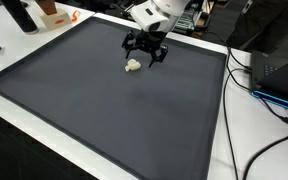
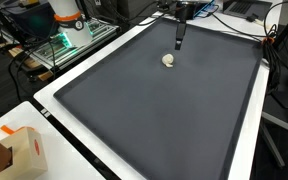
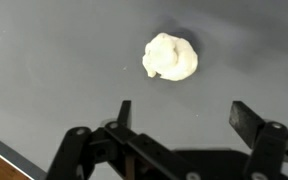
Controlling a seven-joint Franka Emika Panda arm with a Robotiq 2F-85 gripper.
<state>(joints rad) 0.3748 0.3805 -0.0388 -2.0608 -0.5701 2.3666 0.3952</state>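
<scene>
Across the white table, a big dark mat is lying flat, giving small things a plain bed. Near its far edge the gripper is hanging low, its fingers spreading wide and pinching nothing — a white doughy lump is resting loose on the mat just ahead of them, untouched.

Soft, even overhead light. Dark surface matte with faint sheen, no hard glare. Wrist view: white lump nearly blown out, hand dim, slightly soft. Exterior views low-res, grainy.
</scene>
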